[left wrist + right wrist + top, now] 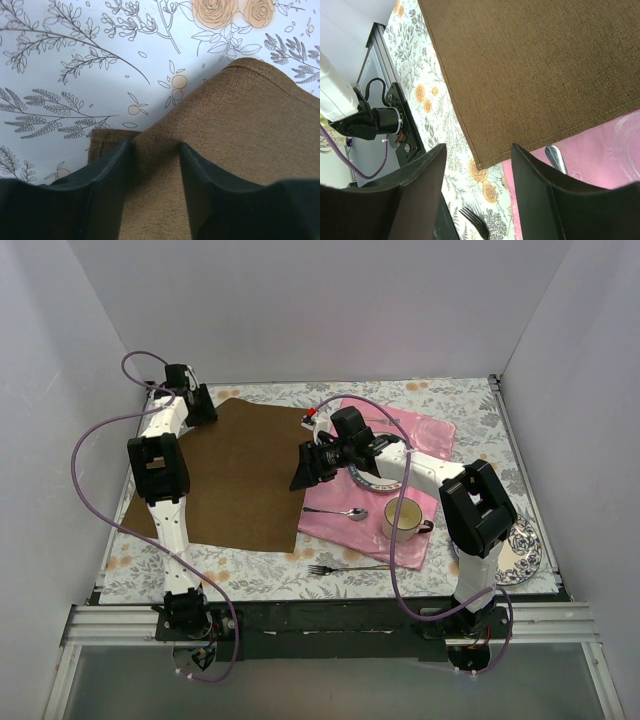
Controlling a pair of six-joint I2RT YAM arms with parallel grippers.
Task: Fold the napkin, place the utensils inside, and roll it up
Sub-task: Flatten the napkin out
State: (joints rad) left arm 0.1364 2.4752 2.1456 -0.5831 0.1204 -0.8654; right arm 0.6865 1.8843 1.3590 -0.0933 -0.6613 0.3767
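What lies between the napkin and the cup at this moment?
The spoon lies between them on the pink cloth, with its handle toward the napkin and its bowl toward the cup. The top external view shows this.

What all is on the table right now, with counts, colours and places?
napkin: one, dark brown, spread over the left half of the table
pink mat: one, pink, right of the napkin
plates: two, white with blue pattern; one on the mat, partly hidden by the right arm; one at the near right edge
mug: one, cream, on the mat's near part
spoon: one, silver, on the mat, left of the mug
forks: two, silver; one on the tablecloth, nearer than the mat; one on the mat's far part
tablecloth: one, pale floral, under everything
left gripper: one, black, astride a raised fold at the napkin's far left corner
right gripper: one, black, open above the napkin's right edge
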